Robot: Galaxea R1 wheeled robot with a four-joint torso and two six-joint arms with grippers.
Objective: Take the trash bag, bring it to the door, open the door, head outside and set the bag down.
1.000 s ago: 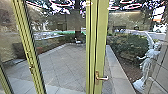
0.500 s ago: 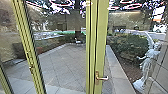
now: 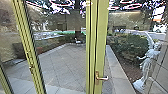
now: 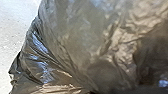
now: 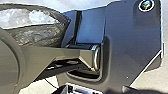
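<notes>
- One trash bag [image 4: 72,37], big in the left wrist view, close to the camera, in front of pale speckled floor [image 4: 15,27]. Whether it touches that floor, can't tell.
- Bag look: thin glossy plastic, dark grey-brown, wrinkled all over. Bluish-white shine on the folds, tan patches, one much darker area. Bulges out; loose crumpled bit at one edge. Contents can't be made out.
- More dark crumpled plastic [image 5: 37,35], right wrist view, next to the robot's own base plate. Same bag or not, can't tell.
- Left gripper and right gripper: apart, together or clamped on the bag, can't tell for either.
- One glass door, yellow-green frame [image 3: 101,42], head view, ahead of the robot. Ajar or closed, unclear.
- One lever handle [image 3: 102,78] on that frame, brass-coloured plate, lever sticking out level.
- One smaller metal fitting [image 3: 31,67] on the slanting post [image 3: 24,40] over to the left.
- One paved yard [image 3: 62,62] behind the glass, light grey slabs, diagonal joints.
- One pale stone border [image 3: 116,67] along its right side.
- One white statue [image 3: 146,67] at right, near bushes [image 3: 130,46] and bare brown soil.
- One dark tree trunk [image 3: 78,28] at the yard's far end.
- Several pinkish-white rings of light across the top glass.
</notes>
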